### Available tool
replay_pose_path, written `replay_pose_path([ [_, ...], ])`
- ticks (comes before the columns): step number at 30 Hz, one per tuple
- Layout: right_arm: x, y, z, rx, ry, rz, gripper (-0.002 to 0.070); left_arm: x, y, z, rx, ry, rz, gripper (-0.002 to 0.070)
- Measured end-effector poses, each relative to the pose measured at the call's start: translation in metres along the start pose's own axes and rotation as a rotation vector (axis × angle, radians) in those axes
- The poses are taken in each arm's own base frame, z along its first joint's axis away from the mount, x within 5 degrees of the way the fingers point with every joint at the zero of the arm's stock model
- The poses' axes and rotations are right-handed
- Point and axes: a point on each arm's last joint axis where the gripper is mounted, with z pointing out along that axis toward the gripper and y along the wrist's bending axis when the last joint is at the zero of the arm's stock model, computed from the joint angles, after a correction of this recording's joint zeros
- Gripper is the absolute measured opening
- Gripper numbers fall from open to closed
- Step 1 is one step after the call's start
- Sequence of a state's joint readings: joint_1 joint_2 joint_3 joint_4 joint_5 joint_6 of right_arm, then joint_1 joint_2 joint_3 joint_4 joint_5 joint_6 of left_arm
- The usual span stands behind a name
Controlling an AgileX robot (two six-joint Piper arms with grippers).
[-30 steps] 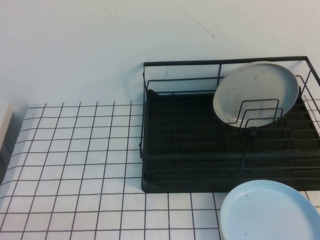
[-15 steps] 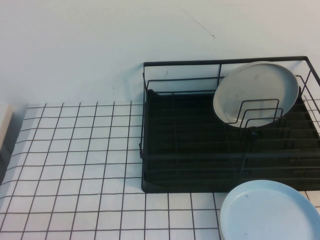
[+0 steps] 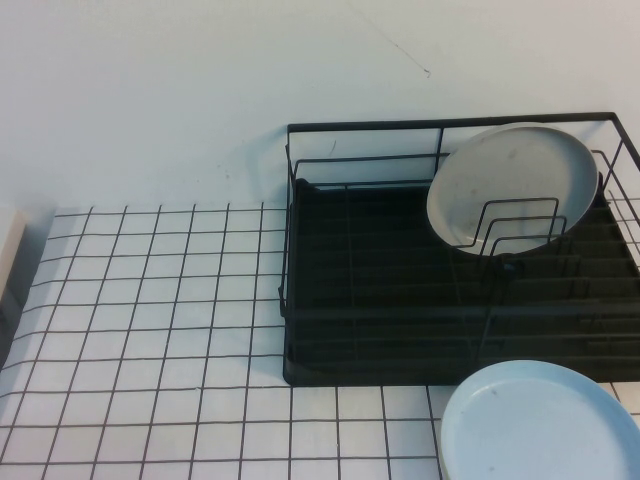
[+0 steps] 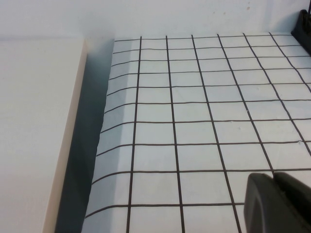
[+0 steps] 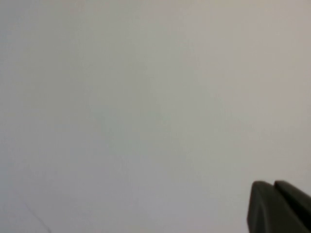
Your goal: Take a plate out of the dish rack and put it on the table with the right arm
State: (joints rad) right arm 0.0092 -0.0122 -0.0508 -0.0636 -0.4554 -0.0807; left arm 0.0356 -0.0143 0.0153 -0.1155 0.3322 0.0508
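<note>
The plate [image 3: 512, 187], round, off-white and faintly speckled, is standing on edge in the far right part of the dish rack [image 3: 400, 300], leaning back against the rack's rear wire rail with its face turned toward the robot and tilted a little. Two looped wire dividers are crossing in front of its lower half, so its disc is lying roughly parallel to the rack's back rail.

The rack is a black wire frame over a ribbed black tray, resting on the table [image 3: 150, 300], a white surface ruled in thin black squares. A smooth light blue plate [image 3: 540, 425] is lying flat just in front of the rack's near right corner.

The right gripper [image 5: 279, 206] is showing only in its wrist view, facing a blank pale surface, fingers pressed together and holding nothing; how the plate lies from it cannot be told. The left gripper [image 4: 279, 201], likewise closed and empty, is hovering over bare grid well left of the rack. Judged by side, the right arm is the nearer.
</note>
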Motion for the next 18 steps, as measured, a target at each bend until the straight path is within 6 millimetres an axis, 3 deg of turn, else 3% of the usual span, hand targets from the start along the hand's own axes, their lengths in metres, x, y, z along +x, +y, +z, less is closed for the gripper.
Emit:
replay_pose_path([
  [5,-0.03,-0.006,0.017,-0.018,0.305,-0.032,-0.0003,0.0,0.0,0.0,0.0,0.0,0.0,-0.0003],
  [8,-0.037,-0.009,0.035,-0.036,0.487,-0.052,-0.0003,0.0,0.0,0.0,0.0,0.0,0.0,-0.0003],
  [12,-0.034,-0.01,0.067,-0.078,0.732,-0.097,-0.0003,0.0,0.0,0.0,0.0,0.0,0.0,-0.0003],
  [18,-0.009,-0.003,0.121,-0.227,1.005,-0.153,-0.0003,0.0,0.0,0.0,0.0,0.0,0.0,-0.0003],
])
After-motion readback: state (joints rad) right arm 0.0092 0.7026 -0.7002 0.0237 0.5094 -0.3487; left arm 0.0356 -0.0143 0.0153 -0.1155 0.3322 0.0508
